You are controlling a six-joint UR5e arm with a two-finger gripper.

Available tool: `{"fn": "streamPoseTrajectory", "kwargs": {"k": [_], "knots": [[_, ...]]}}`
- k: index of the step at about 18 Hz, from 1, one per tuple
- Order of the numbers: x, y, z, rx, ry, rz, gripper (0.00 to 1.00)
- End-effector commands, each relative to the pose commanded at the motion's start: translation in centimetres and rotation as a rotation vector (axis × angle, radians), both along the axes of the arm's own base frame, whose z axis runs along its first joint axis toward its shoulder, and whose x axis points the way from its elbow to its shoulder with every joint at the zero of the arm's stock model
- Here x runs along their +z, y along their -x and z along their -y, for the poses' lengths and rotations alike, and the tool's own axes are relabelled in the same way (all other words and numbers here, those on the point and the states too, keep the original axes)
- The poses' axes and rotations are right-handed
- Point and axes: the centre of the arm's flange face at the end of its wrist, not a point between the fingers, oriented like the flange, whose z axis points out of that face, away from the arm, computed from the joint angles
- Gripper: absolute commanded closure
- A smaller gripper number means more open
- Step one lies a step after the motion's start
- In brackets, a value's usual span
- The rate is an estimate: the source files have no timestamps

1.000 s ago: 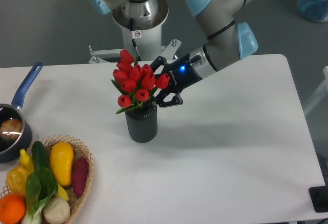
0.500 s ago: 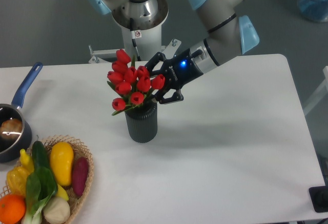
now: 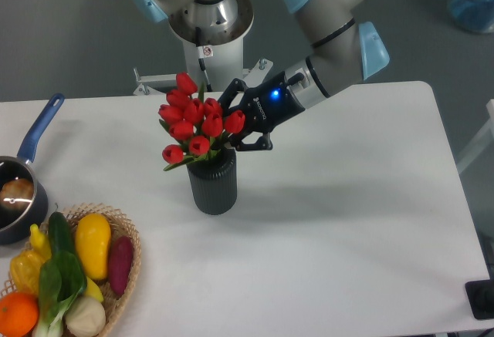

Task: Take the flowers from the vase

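The flowers (image 3: 193,121), a bunch of red tulips with green leaves, lean to the left above the vase (image 3: 213,184), a dark ribbed cylinder in the middle of the white table. Their stems still reach down into its mouth. My gripper (image 3: 234,126) comes in from the right and is shut on the bunch just below the blooms. The lower stems are hidden inside the vase.
A dark saucepan (image 3: 17,190) with a blue handle sits at the left edge. A wicker basket (image 3: 127,267) of produce stands at the front left. The arm's base (image 3: 202,21) rises behind the table.
The gripper has risen a little with the tulips in it. The bunch now sits higher above the vase's mouth and leans further left.
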Motion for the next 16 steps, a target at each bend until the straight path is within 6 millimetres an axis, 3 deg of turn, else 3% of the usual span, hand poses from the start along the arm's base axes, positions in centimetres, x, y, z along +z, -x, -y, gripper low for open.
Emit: {"fn": "streamPoseTrajectory", "kwargs": {"k": [11, 14, 16], "knots": [[1.7, -0.6, 0.1, 0.039, 0.006, 0.014, 0.57], [1.8, -0.8, 0.2, 0.040, 0.012, 0.026, 0.63], [1.5, -0.8, 0.2, 0.039, 0.015, 0.035, 0.49]]}}
